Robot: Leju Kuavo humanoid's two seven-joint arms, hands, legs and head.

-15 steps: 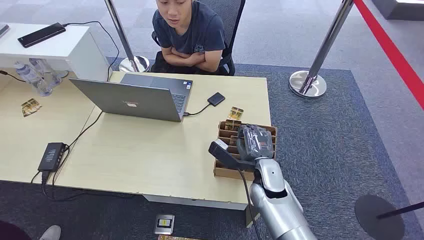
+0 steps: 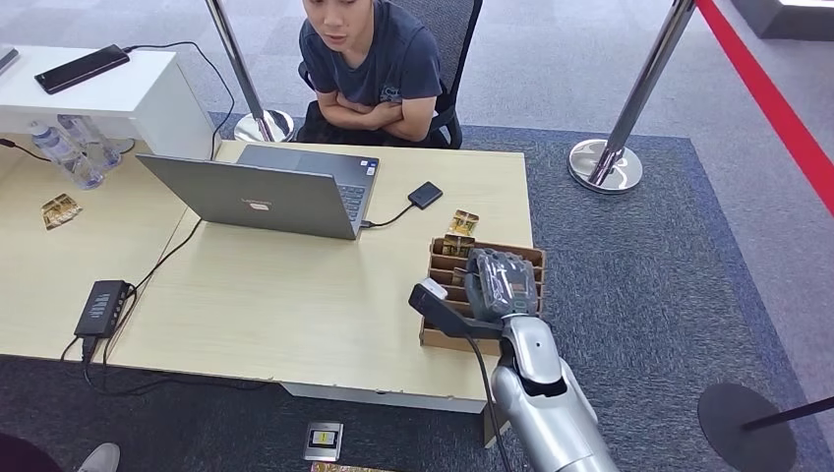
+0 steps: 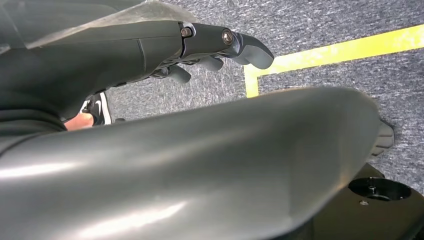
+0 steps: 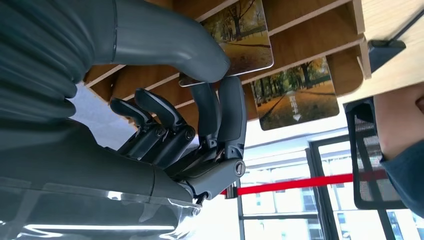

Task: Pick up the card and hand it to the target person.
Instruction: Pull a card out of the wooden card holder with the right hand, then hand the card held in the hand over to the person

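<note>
Right wrist view: right hand [image 4: 200, 115] at the slotted wooden card rack [image 4: 320, 37].
Thumb and fingers [image 4: 225, 107] pinch the autumn-photo card [image 4: 245, 37], standing upright in its slot.

the right hand [image 2: 502, 280] covers much of the wooden card rack [image 2: 438, 258] in the head view, so the slots beneath it cannot be read. in the right wrist view the thumb hides an edge of one card [image 4: 242, 35], perhaps pinched there. the seated person [image 2: 374, 64] is cut off by the frame's top. the left hand [image 3: 200, 47] is largely masked by a dark curved body part.
</note>
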